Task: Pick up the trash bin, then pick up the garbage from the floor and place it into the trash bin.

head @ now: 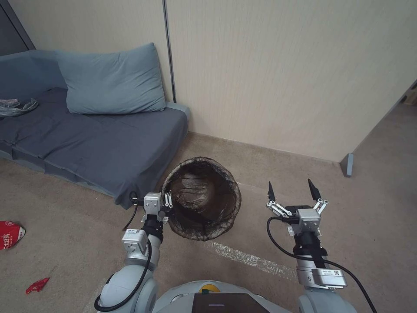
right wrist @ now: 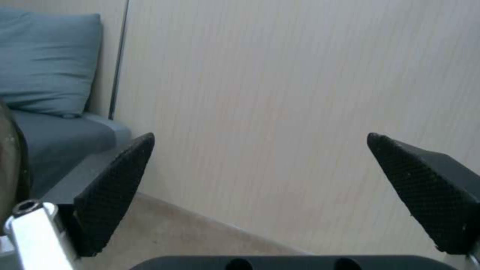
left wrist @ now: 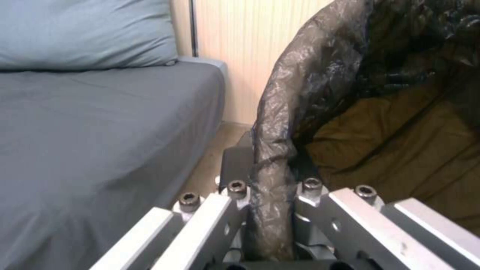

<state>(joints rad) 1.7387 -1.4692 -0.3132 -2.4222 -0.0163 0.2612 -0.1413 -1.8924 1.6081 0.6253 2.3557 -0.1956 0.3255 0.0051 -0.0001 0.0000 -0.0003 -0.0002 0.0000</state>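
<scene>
Brown liner plastic is pinched between the fingers of the left gripper (head: 166, 201), which is closed on the rim of the bin (head: 203, 198); the left wrist view shows the bagged rim (left wrist: 272, 165) running straight down between the two jaws. The bin sits tipped, its mouth turned up toward the head camera, just off the corner of the sofa (head: 100, 143) and near the wall (head: 282, 74). Whether it is clear of the carpet I cannot tell.

The right gripper (head: 293, 188) hangs on the far side of the bin from the sofa, well apart from it, fingers spread wide and holding nothing; its wrist view looks between the black pads (right wrist: 112, 191) at the wall.

Two pieces of garbage lie on the carpet on the sofa side of the bin, well away from it: a red-and-white packet (head: 9, 234) and a small red scrap (head: 38, 284).

The step in hand looks like holding the bin in place. To do it well, the grip should bite the hard rim and not only the slippery liner, the mouth should be kept upward, and the bin should be kept still so the free gripper has a steady mouth to drop into
</scene>
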